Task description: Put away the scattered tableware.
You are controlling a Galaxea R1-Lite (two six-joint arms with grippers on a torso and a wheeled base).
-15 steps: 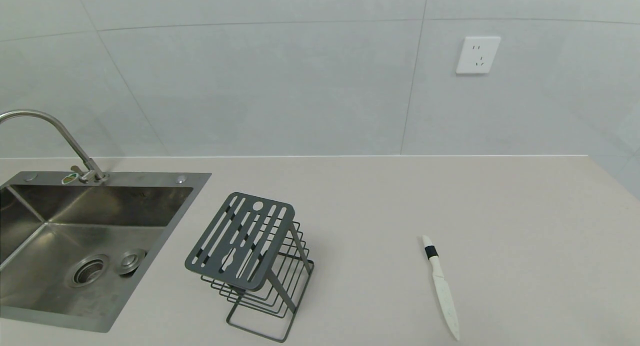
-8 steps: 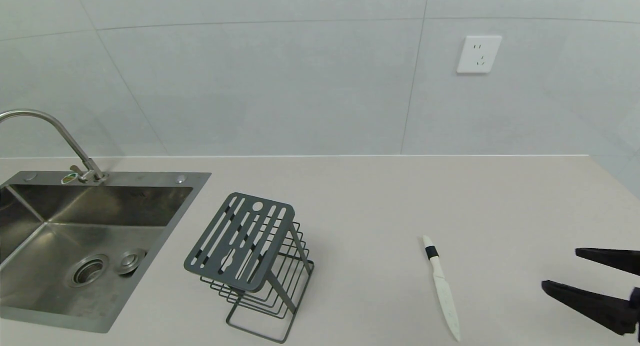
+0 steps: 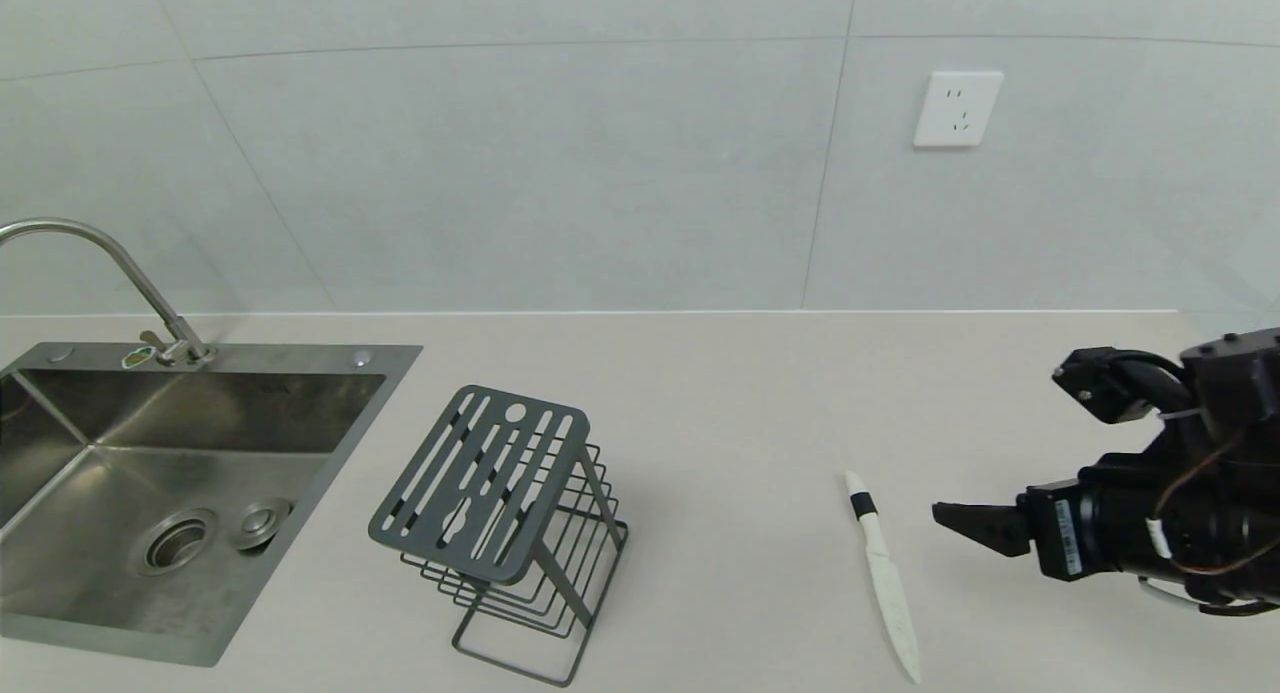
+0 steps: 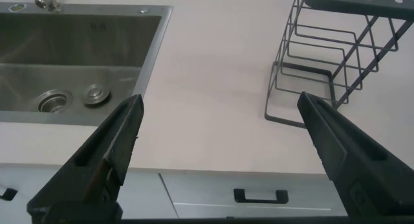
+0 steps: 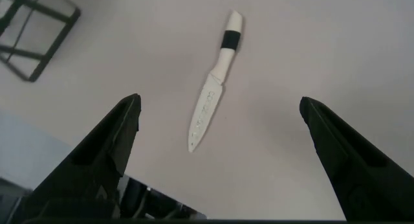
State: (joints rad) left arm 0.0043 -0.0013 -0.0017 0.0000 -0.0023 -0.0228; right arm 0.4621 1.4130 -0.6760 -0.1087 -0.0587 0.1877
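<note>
A white knife (image 3: 880,571) with a black band on its handle lies on the counter at the right, blade toward the front edge; the right wrist view has the knife (image 5: 213,88) between the spread fingers, lower down. My right gripper (image 3: 965,526) hangs open just right of the knife, above the counter, holding nothing. A dark grey slotted knife rack (image 3: 500,528) stands left of centre. My left gripper (image 4: 220,153) is open over the counter's front edge, with the rack's wire base (image 4: 323,88) and the sink (image 4: 71,62) beyond it.
A steel sink (image 3: 150,493) with a curved faucet (image 3: 110,273) takes the left of the counter. A wall socket (image 3: 957,108) sits on the tiled wall. A drawer handle (image 4: 261,197) shows below the counter's front edge. Bare counter lies between rack and knife.
My right arm has come in from the right edge and moved left toward the knife. Knife and rack have not moved.
</note>
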